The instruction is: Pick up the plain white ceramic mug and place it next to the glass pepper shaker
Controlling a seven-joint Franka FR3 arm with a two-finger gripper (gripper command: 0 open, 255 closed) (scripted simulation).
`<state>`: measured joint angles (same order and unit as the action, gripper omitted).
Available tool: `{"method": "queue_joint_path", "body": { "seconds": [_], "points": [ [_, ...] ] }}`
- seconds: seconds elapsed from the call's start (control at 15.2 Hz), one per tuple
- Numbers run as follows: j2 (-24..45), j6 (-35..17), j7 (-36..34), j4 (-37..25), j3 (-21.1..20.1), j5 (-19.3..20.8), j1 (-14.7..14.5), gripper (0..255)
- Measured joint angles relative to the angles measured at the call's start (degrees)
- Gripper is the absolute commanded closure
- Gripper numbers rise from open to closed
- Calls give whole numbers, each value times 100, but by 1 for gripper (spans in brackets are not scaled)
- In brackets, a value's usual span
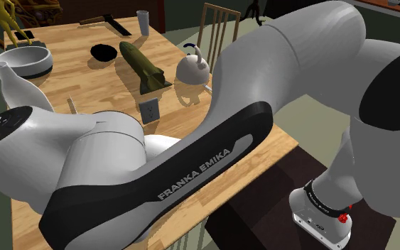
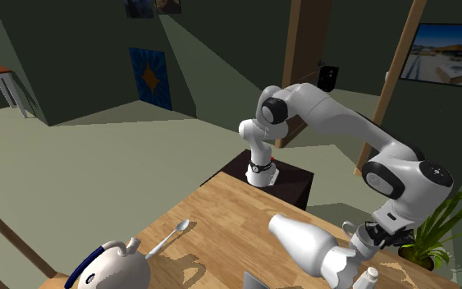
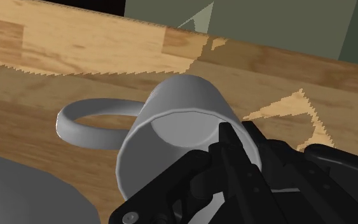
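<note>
One white mug (image 3: 171, 121) is being pinched by the gripper (image 3: 229, 145): one black finger is reaching inside the mouth and the other is pressing on the outer wall at the rim. The mug is tilting, its mouth facing the hand and its handle sticking out sideways over the wooden table (image 3: 75, 44). Whether it is touching the boards, I cannot tell. In the second exterior view the gripper is hanging low at the table's right, just behind a white bottle-shaped vase (image 2: 303, 240). Far to the left, a white kettle (image 2: 106, 264) and a spoon (image 2: 168, 237) are lying near each other on the table.
</note>
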<state>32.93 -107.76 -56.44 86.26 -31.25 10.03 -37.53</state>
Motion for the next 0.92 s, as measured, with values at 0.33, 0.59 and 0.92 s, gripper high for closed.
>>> {"method": "queue_joint_path", "body": {
  "seconds": [0.33,0.59,0.92],
  "points": [
    [0,-1,0,0,0,0,0,0],
    [-25,87,12,-69,-8,-15,5,0],
    [-61,639,41,-601,-32,-51,-39,0]
  ]
}}
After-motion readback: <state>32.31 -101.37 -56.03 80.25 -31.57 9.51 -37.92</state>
